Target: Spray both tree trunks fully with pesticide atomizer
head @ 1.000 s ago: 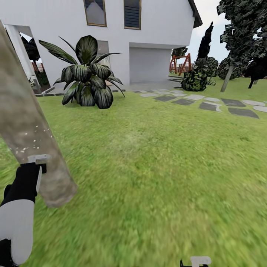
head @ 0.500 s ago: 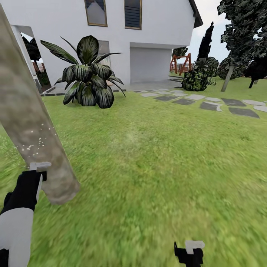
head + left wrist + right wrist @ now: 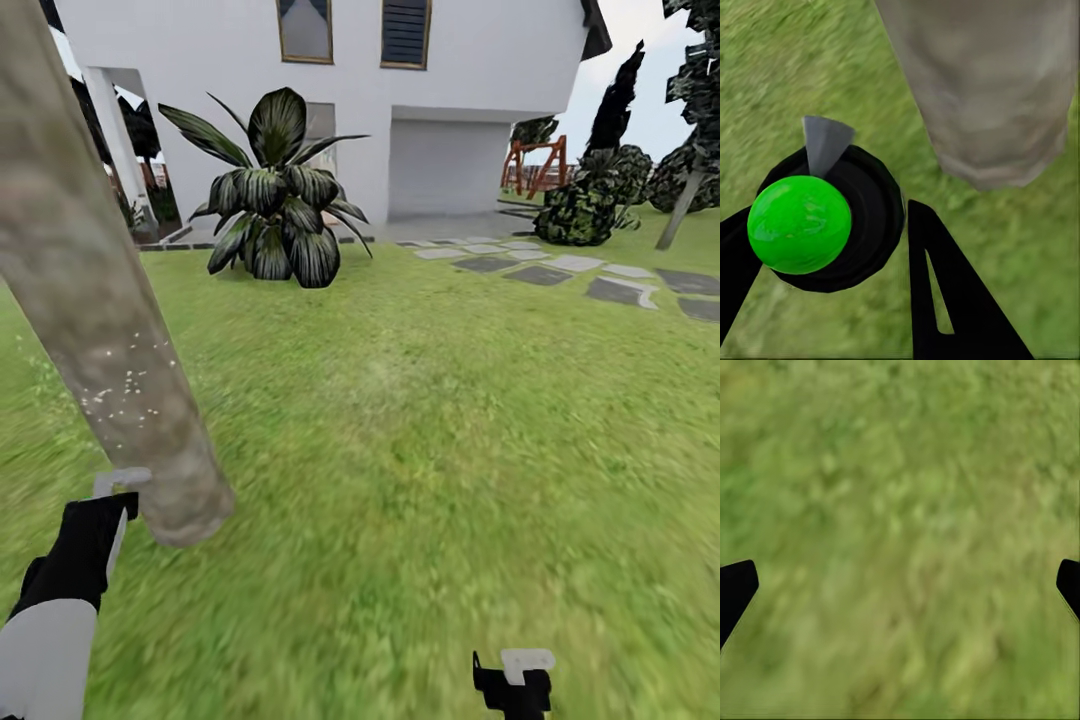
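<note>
Left hand (image 3: 832,285): clamped on pesticide atomizer (image 3: 799,223), beside tree trunk (image 3: 95,300). Right hand (image 3: 900,585): spread wide over lawn (image 3: 450,420).

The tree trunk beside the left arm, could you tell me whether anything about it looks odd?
Yes. The tree trunk leans steeply in the head view and carries a patch of small white specks low on its bark, just above the left gripper.

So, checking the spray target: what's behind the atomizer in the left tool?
Behind the atomizer stands the tree trunk on the lawn. The grass directly beneath the atomizer is clear.
</note>
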Controlling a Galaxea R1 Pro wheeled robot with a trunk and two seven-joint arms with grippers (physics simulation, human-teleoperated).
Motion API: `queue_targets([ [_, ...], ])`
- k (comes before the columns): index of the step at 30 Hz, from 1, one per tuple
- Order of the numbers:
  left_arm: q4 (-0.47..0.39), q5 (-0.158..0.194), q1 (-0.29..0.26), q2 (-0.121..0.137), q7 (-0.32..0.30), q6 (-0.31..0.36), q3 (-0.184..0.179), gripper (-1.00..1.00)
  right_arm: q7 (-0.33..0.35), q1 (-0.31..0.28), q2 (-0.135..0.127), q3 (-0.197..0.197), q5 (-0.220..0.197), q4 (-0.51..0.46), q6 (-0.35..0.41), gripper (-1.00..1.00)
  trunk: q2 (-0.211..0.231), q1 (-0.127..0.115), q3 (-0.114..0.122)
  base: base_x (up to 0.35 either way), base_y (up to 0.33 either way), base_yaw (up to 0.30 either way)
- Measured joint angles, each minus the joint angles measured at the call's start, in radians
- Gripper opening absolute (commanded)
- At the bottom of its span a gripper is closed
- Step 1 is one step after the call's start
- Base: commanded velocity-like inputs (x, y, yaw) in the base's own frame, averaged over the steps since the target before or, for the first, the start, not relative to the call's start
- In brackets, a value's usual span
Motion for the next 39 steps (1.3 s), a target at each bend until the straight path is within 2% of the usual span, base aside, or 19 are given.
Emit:
queue_targets([
  [2,0.026,0.004,0.014,-0.006,0.023,-0.036,0.001,-1.00,0.000,0.000,0.000,0.000,0.000,0.000,0.000,1.00,0.000,0.000,-0.002,0.284,-0.155,0.198],
  [5,0.034,0.009,0.018,-0.006,0.073,-0.046,0.009,-1.00,0.000,0.000,-0.001,0.000,0.000,0.001,0.000,1.00,0.000,0.000,-0.005,0.283,-0.156,0.151],
  [7,0.034,0.041,0.019,-0.005,0.086,-0.049,0.036,-1.00,0.001,0.000,-0.008,0.000,0.001,0.003,0.000,1.00,0.000,0.000,-0.006,0.297,-0.116,0.029],
  [10,0.034,0.055,0.019,-0.006,0.087,-0.050,0.043,-1.00,0.001,0.000,-0.029,0.000,0.001,0.005,0.000,1.00,0.000,0.000,-0.006,0.229,-0.165,0.004],
  [19,0.034,0.058,0.019,-0.008,0.088,-0.051,0.043,-1.00,0.002,0.000,-0.036,0.000,0.002,0.008,0.000,1.00,0.000,0.000,-0.006,0.022,-0.269,0.000],
  [24,0.034,0.058,0.020,-0.008,0.088,-0.050,0.043,-1.00,0.003,0.000,-0.034,0.000,0.000,0.006,0.000,1.00,0.000,0.000,-0.006,0.198,-0.217,0.014],
  [30,0.034,0.060,0.020,-0.010,0.088,-0.050,0.043,-1.00,0.003,0.000,-0.034,0.000,0.000,0.008,0.000,1.00,0.000,0.000,-0.006,0.263,-0.156,0.247],
  [32,0.034,0.060,0.020,-0.022,0.088,-0.051,0.043,-1.00,0.003,0.000,-0.034,0.000,0.000,0.008,0.000,1.00,0.000,0.000,-0.006,0.301,-0.106,0.277],
  [39,0.034,0.058,0.020,-0.028,0.088,-0.052,0.042,-1.00,0.003,0.000,-0.034,0.000,0.000,0.008,0.000,1.00,0.000,0.000,-0.006,0.255,-0.161,0.236],
])
